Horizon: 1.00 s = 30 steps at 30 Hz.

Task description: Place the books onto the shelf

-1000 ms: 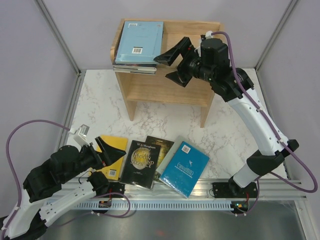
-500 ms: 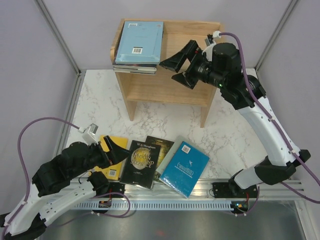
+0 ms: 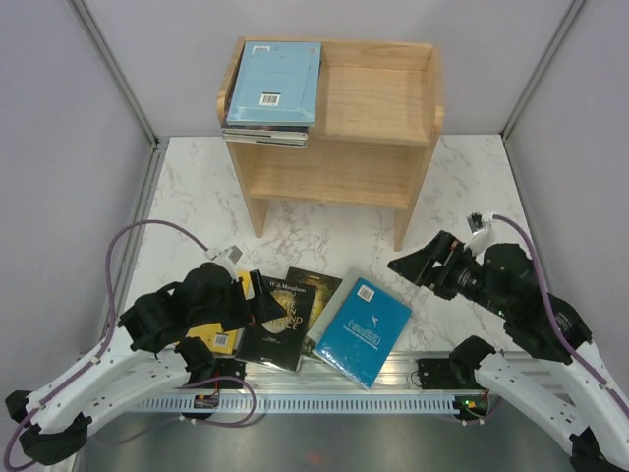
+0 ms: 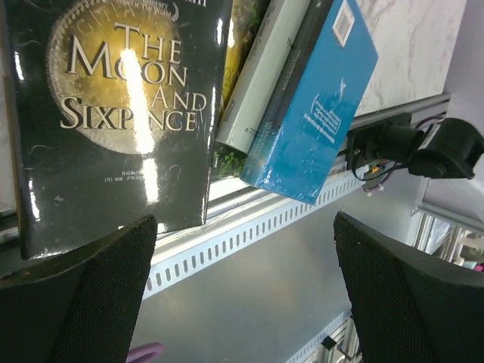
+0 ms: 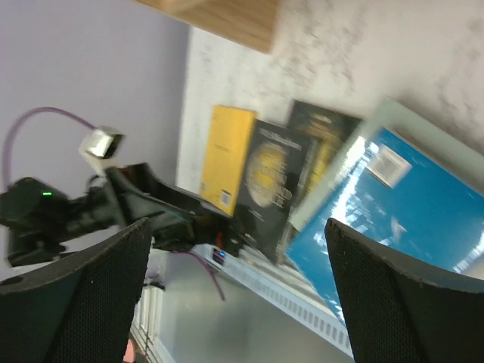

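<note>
Books: one stack lies on the shelf top, left side; yellow book, black book and teal book lie at the table near edge. Right gripper has come off the shelf down beside the teal book, left gripper has slid over the black book; we see both jaws wide, empty. We reckon the next pick starts.

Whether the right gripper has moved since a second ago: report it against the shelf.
Yes. The right gripper has pulled back from the top of the shelf toward the near edge of the table, and now hangs open beside the teal book.
</note>
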{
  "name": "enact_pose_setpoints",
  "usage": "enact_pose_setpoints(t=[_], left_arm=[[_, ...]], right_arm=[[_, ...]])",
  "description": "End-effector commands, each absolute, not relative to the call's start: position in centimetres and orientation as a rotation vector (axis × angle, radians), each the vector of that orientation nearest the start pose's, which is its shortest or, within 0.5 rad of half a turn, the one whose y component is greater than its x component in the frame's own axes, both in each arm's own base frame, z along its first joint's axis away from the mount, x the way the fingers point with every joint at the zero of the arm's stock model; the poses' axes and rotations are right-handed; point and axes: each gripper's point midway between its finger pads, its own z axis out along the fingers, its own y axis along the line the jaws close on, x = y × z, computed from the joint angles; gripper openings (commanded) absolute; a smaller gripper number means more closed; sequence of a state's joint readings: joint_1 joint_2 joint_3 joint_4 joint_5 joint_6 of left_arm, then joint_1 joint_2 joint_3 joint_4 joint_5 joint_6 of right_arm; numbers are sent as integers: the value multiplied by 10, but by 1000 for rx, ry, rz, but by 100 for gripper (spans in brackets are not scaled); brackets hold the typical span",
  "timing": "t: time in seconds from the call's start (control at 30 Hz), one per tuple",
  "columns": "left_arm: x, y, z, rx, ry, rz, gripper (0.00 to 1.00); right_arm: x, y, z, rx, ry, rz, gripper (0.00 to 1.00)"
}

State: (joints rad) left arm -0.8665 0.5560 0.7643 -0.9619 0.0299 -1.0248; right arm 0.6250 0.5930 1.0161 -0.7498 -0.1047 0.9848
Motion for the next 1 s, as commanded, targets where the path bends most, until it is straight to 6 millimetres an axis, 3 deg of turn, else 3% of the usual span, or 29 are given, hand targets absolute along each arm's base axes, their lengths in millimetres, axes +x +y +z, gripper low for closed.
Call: enact_pose_setpoints(t=[0.0, 0.03, 0.17, 0.33, 0.4, 0.63, 0.77, 0.9, 0.97], left_arm=[[90, -196, 172, -45, 2523, -1029, 100], [90, -202, 166, -28, 2544, -1042, 100], [79, -229, 139, 66, 2647, -1162, 98], [83, -256, 133, 182, 2659, -1187, 98], [84, -271, 127, 227, 2685, -1196, 98], [64, -321, 112, 476, 2758, -1164, 98], [58, -327, 99, 514, 2797, -1162, 98], [50, -326, 83, 521, 2847, -1175, 98], [46, -324, 72, 526, 2881, -1175, 98]], right_arm=[[137, 156, 231, 453, 2299, 974, 98], [132, 151, 208, 483, 2365, 921, 98], [124, 142, 155, 569, 2518, 769, 98], [114, 135, 97, 613, 2687, 600, 98], [110, 133, 84, 627, 2719, 570, 98], [99, 136, 69, 682, 2733, 633, 98], [89, 139, 59, 739, 2728, 709, 98], [77, 143, 36, 819, 2744, 797, 97], [78, 151, 36, 852, 2713, 887, 96]])
